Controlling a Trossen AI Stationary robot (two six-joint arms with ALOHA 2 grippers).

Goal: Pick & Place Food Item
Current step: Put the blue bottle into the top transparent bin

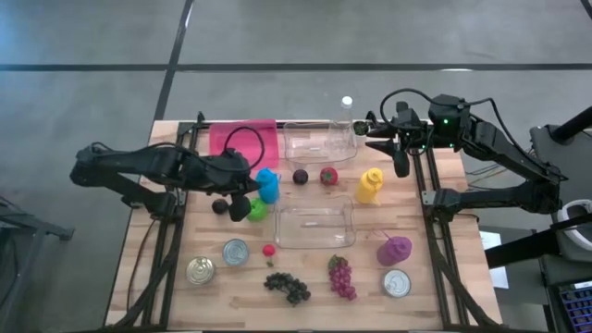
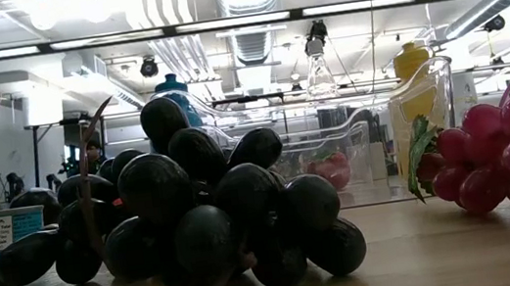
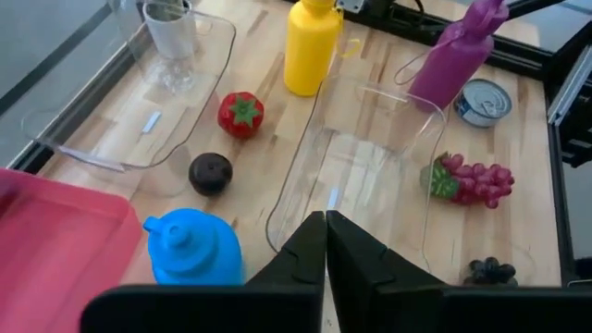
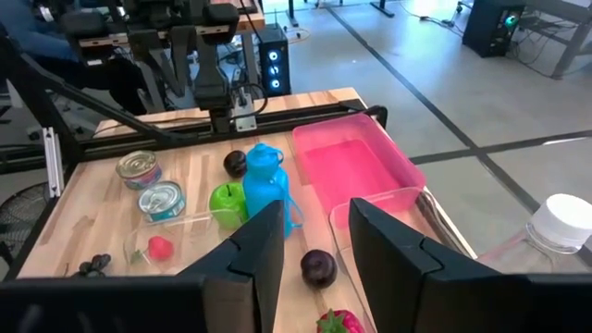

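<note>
Food items lie spread on the wooden table (image 1: 416,305): a green apple (image 1: 258,211), two dark plums (image 1: 301,176) (image 1: 219,206), a strawberry (image 1: 328,175), a small red berry (image 1: 269,250), dark grapes (image 1: 287,287) and red grapes (image 1: 341,276). My left gripper (image 1: 242,207) hovers shut and holding nothing beside the blue bottle (image 3: 192,245), just left of the apple. It faces the near clear container (image 3: 356,176). At the far right, my right gripper (image 4: 310,250) is raised and partly open, with nothing between its fingers.
A pink tray (image 1: 245,139) and a second clear container (image 1: 319,141) stand along the far edge. A yellow bottle (image 1: 369,185), a purple bottle (image 1: 394,250) and three cans (image 1: 236,252) (image 1: 201,270) (image 1: 397,283) also stand on the table. A capped water bottle (image 4: 564,222) sits in the far clear container.
</note>
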